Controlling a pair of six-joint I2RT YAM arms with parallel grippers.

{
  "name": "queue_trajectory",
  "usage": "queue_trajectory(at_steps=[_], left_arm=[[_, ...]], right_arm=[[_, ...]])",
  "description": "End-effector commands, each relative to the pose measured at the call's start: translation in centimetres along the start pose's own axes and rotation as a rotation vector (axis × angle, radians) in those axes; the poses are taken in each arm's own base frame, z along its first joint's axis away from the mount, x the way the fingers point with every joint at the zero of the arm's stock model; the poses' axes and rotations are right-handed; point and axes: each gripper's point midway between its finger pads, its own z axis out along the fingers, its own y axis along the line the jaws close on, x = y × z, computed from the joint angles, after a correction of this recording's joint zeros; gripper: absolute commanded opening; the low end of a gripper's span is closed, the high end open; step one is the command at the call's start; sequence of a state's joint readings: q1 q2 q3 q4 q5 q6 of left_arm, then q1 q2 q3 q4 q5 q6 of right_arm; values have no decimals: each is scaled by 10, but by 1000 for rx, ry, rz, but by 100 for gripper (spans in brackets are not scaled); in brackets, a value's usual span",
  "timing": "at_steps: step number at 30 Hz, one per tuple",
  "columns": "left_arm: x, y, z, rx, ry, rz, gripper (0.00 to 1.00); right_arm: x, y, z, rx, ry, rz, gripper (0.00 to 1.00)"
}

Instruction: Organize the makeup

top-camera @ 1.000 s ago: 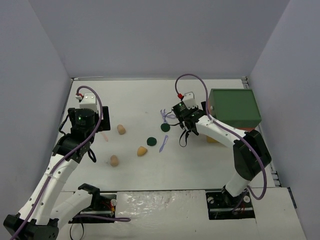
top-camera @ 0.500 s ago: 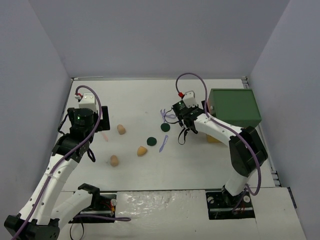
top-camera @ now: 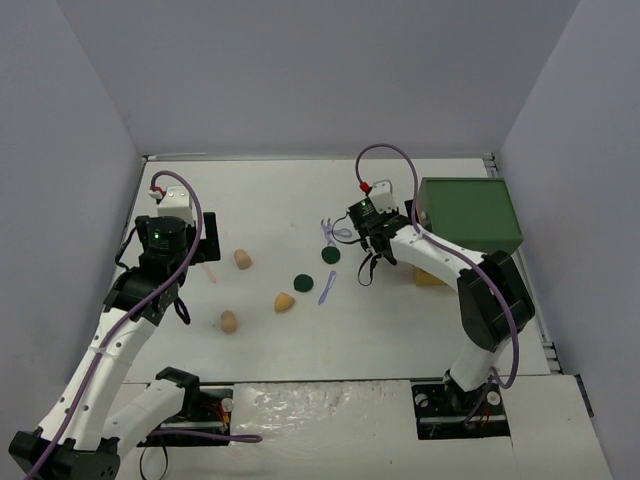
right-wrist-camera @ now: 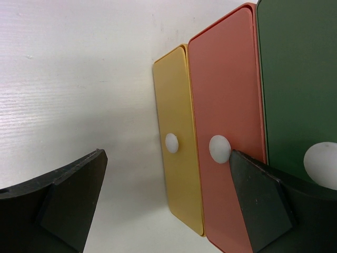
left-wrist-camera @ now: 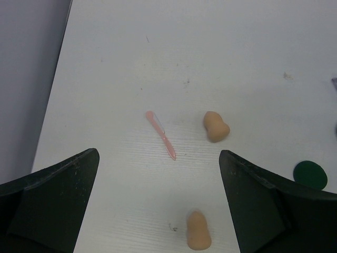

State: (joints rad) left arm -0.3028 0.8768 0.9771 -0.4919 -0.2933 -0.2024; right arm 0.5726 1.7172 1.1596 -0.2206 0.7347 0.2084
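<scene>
Three tan sponges (top-camera: 242,259) (top-camera: 284,301) (top-camera: 228,321) lie left of centre. A pink stick (top-camera: 210,272), two dark green discs (top-camera: 303,282) (top-camera: 330,255) and two lilac tools (top-camera: 327,287) (top-camera: 332,232) lie around them. No dark sticks show. My left gripper (top-camera: 172,275) is open and empty, high above the pink stick (left-wrist-camera: 160,134) and two sponges (left-wrist-camera: 216,126) (left-wrist-camera: 199,237). My right gripper (top-camera: 375,262) is open and empty in front of the box's drawers. The yellow drawer's knob (right-wrist-camera: 171,142) sits between its jaws, and the red drawer's knob (right-wrist-camera: 219,148) is right by the right finger (right-wrist-camera: 263,211).
The green-topped box (top-camera: 468,215) stands at the right with yellow (right-wrist-camera: 179,142) and red (right-wrist-camera: 231,95) drawer fronts shut. Grey walls close in the left, far and right sides. One green disc (left-wrist-camera: 310,175) shows at the left wrist view's right edge.
My right gripper has shifted slightly farther and rightward, closer to the box's drawers. The left arm and the makeup items have not moved.
</scene>
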Motion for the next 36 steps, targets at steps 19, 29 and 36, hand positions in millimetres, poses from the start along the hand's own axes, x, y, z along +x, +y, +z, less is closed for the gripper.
queue_trajectory(at_steps=[19,29,36], left_arm=[[-23,0,-2,12,-72,-60,97],[-23,0,-2,16,-73,-64,97],[-23,1,-2,15,-72,-67,97]], right_arm=[[-29,31,-26,-231,-60,90,95],[-35,49,-36,-301,-64,95,95],[-44,65,-51,-343,-88,92,95]])
